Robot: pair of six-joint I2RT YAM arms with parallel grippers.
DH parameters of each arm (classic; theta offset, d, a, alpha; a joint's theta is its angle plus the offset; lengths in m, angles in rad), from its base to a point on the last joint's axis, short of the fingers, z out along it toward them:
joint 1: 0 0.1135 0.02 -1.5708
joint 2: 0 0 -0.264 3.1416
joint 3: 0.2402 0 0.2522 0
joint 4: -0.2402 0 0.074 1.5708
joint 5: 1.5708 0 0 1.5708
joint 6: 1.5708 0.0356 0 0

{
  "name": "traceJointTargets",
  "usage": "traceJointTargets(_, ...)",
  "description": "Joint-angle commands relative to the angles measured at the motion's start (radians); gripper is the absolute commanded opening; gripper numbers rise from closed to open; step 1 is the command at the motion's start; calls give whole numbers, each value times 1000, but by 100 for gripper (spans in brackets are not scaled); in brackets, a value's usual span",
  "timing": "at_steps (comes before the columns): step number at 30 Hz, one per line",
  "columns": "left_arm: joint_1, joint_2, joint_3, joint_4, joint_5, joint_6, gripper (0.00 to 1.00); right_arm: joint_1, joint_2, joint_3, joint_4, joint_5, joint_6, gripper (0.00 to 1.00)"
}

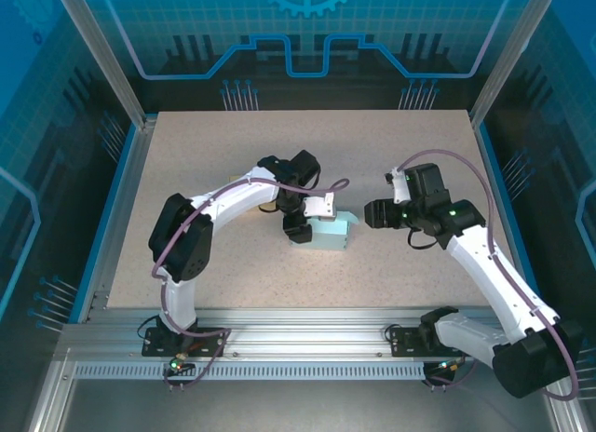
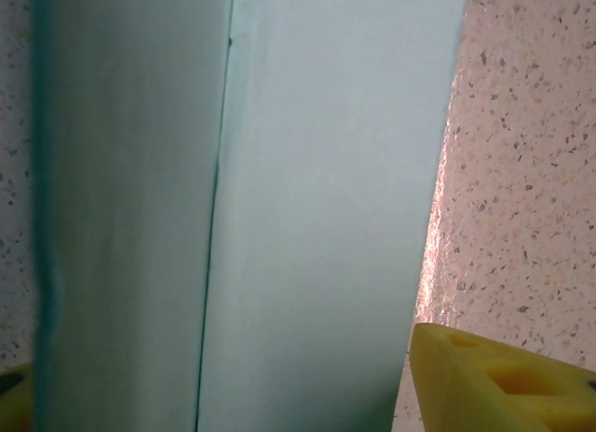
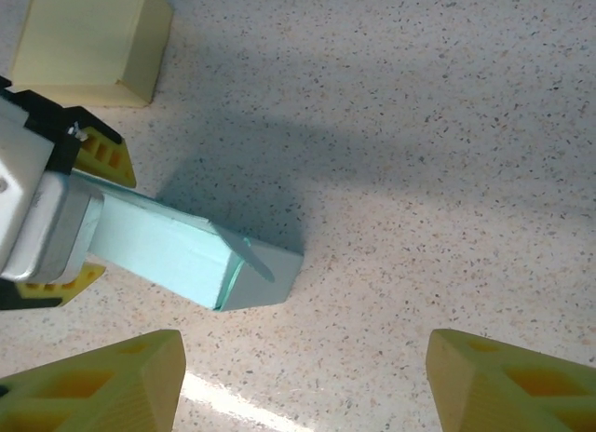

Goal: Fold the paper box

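Straddling paper box [image 1: 331,234], left hand [image 1: 307,229] low, right hand [image 1: 372,213] apart, spread wide

yellow block [image 3: 88,43]: on table | table [image 3: 447,125]: speckled beige

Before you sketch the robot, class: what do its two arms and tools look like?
The left arm and right arm both have white links, bulky black joints and a purple cable looping alongside. Small green lights glow on the right arm. The left tool and right tool carry yellow wedge-shaped fingers with hollow pockets.
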Motion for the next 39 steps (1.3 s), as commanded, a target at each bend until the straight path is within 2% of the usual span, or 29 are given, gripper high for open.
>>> traceJointTargets(1, 0, 1, 25, -24, 32, 31, 68, 16, 3, -15, 41, 54, -13, 71)
traceJointTargets(2, -1, -6, 20, -9, 34, 29, 69, 17, 5, -17, 47, 57, -14, 71)
traceJointTargets(5, -1, -42, 1, 37, 35, 19, 84, 19, 13, -17, 52, 60, -22, 71)
traceJointTargets(8, -1, -104, -27, 95, 44, 7, 92, 22, 27, -4, 44, 57, -32, 70)
traceJointTargets(9, -1, -127, -40, 122, 45, 0, 98, 23, 31, 1, 42, 57, -33, 69)
traceJointTargets(15, 6, -316, -136, 299, 40, -72, 99, 47, 45, 42, 20, 87, -27, 63)
traceJointTargets(18, 17, -407, -176, 384, -62, -247, 90, 78, 52, 64, -1, 110, -39, 57)
traceJointTargets(20, 56, -469, -195, 392, -73, -415, 77, 105, 61, 77, -18, 120, -46, 55)
traceJointTargets(23, 113, -570, -302, 444, -64, -611, 73, 134, 90, 107, -59, 135, -47, 52)
traceJointTargets(26, 135, -626, -390, 431, -146, -743, 69, 160, 139, 150, -121, 158, -49, 49)
traceJointTargets(31, 154, -591, -427, 324, -153, -837, 70, 199, 200, 198, -166, 176, -67, 49)
traceJointTargets(39, 154, -514, -423, 356, -75, -872, 63, 220, 284, 228, -173, 173, -84, 46)
